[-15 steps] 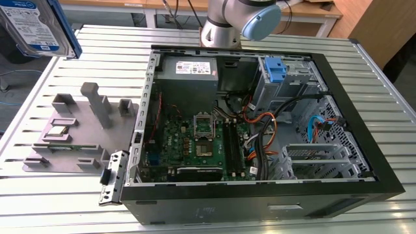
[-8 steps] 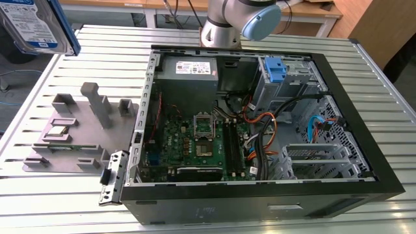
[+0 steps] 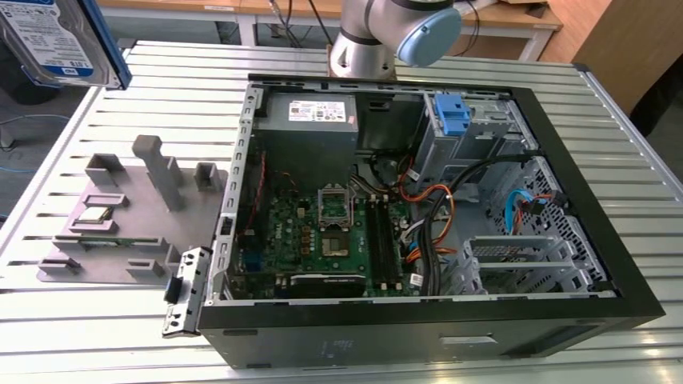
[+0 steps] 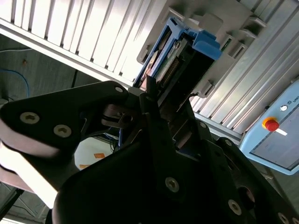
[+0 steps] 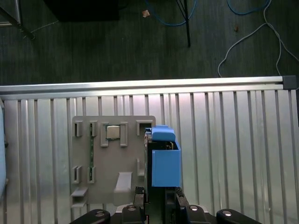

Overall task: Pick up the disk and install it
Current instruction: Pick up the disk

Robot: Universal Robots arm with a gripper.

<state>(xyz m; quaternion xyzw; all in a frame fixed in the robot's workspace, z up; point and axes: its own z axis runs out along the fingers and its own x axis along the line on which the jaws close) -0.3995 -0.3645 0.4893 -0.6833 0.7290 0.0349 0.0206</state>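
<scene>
In the upper left corner of the exterior view, the disk (image 3: pixel 59 40), a flat silver hard drive with a blue-and-white label and blue plastic side rails, hangs in the air and is cut off by the frame edge. It is well apart from the open black computer case (image 3: pixel 427 320), which lies on its side across the centre and right of the slatted aluminium table (image 3: pixel 107 336). In the second wrist view the black gripper (image 4: pixel 156 100) is pinched onto the near end of the disk (image 4: pixel 170 63), with one dark finger (image 4: pixel 161 135) pressed along its side. The rest of the drive and its blue rail reach out beyond the fingertips. In the first wrist view the gripper (image 5: pixel 159 198) grips the disk (image 5: pixel 163 163) edge-on. The drive stands out straight from the jaws, over the edge of the grey moulded fixture plate (image 5: pixel 112 158) that rests on the table (image 5: pixel 233 163). A small square silver chip (image 5: pixel 112 132) sits in a pocket of that plate. The exterior view shows the plate (image 3: pixel 117 232) at lower left, just beside the case. Inside the case are a green motherboard (image 3: pixel 320 240), a grey power supply box with a white sticker (image 3: pixel 309 112) and a blue plastic bracket (image 3: pixel 453 116) in the drive bay at upper right. The silver and pale blue robot arm (image 3: pixel 389 36) rises behind the case at top centre. A pale blue pendant with a red button (image 4: pixel 271 124) lies on the table in the second wrist view.
</scene>
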